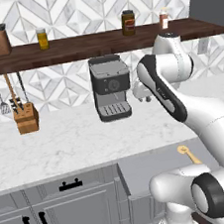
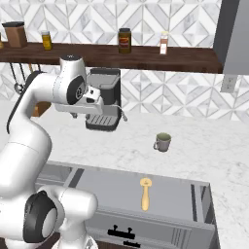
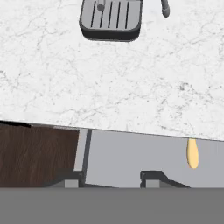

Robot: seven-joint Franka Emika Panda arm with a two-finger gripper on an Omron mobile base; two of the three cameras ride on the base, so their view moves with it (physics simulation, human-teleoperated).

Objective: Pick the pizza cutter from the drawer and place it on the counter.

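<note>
One pizza cutter (image 2: pixel 145 193) lies in one open drawer (image 2: pixel 170 194). On the counter (image 1: pixel 73 144): one coffee machine (image 1: pixel 111 87), one knife block (image 1: pixel 26 117), one mug (image 2: pixel 162 142). Four jars (image 1: pixel 129 23) line the shelf (image 1: pixel 75 48); four utensils (image 1: pixel 1 93) hang beneath.

white marble counter (image 2: pixel 204 146): coffee machine (image 2: pixel 103 99), mug (image 2: pixel 163 142), knife block (image 1: pixel 26 117). open drawer (image 2: pixel 170 194): pizza cutter (image 2: pixel 145 193).

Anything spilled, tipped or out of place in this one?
Nothing stands out. The pizza cutter lies flat in the open drawer, the mug and coffee machine stand upright on the counter, no spills.
</note>
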